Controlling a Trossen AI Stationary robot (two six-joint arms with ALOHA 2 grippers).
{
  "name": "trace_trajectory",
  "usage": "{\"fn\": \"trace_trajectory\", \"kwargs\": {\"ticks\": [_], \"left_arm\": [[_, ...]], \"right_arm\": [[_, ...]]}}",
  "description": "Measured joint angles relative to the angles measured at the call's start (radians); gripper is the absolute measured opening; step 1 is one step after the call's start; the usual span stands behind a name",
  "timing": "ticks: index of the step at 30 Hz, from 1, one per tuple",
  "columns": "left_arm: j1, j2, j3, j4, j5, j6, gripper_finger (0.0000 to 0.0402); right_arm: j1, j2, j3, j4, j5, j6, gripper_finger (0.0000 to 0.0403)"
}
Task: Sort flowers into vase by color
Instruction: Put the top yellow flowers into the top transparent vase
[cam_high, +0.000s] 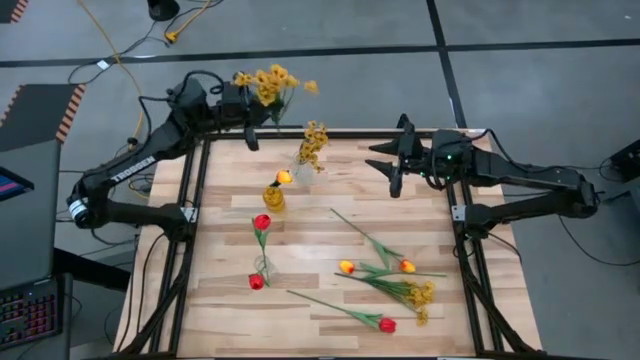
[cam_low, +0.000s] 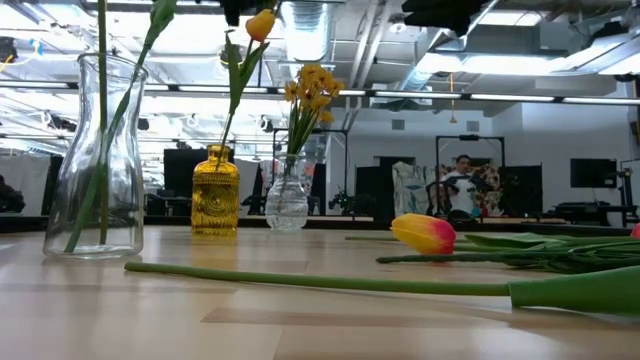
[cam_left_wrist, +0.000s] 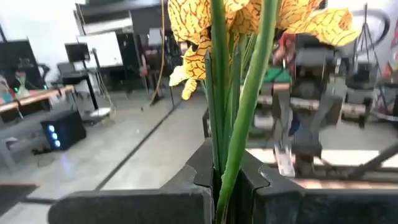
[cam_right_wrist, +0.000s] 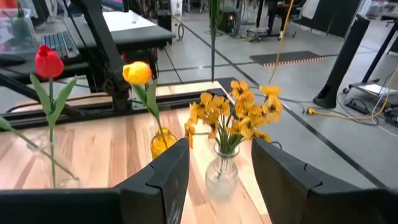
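Observation:
My left gripper (cam_left_wrist: 227, 177) is shut on a spray of small mustard-yellow flowers (cam_high: 268, 84), held over the table's far left corner. My right gripper (cam_right_wrist: 221, 168) hangs open above the far right of the table, level and facing the vases. A small clear vase (cam_right_wrist: 222, 175) holds another yellow spray (cam_high: 313, 143). In the amber vase (cam_high: 273, 197) stands a yellow tulip (cam_right_wrist: 137, 73), and a tall clear vase (cam_low: 95, 160) holds two red tulips (cam_high: 262, 222). Several flowers lie flat on the table: a red tulip (cam_high: 387, 324), yellow-orange tulips (cam_high: 407, 266) and a yellow spray (cam_high: 420, 295). My left gripper pinches the spray's bundle of green stems (cam_left_wrist: 231, 149) between its two fingers, some way below the blossoms. The fingers (cam_left_wrist: 186, 177) are level and lie across the stems. The spray stands upright above them, lifted clear of the table; its lower stems are hidden by the fingers.
The three vases stand close together in the table's far left half. Two red tulips stand in the tall clear vase. Black frame rails (cam_high: 190, 215) run along the table's left and right sides. A person sits in the room beyond the table.

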Motion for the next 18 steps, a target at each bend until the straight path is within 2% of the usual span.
{"fn": "trace_trajectory", "kwargs": {"ticks": [4,10,18], "left_arm": [[-0.001,0.001,-0.094,0.036,0.0,0.002,0.0005],[0.01,0.002,-0.29,0.32,0.001,-0.055,0.0005],[0.026,0.017,-0.457,0.599,0.002,-0.097,0.0005]], "right_arm": [[0.0,0.0,0.0,-0.019,0.0,0.007,0.0199],[0.001,0.001,0.0,-0.045,0.0,0.008,0.0199],[0.001,0.005,0.0,-0.044,0.0,0.008,0.0199]]}}
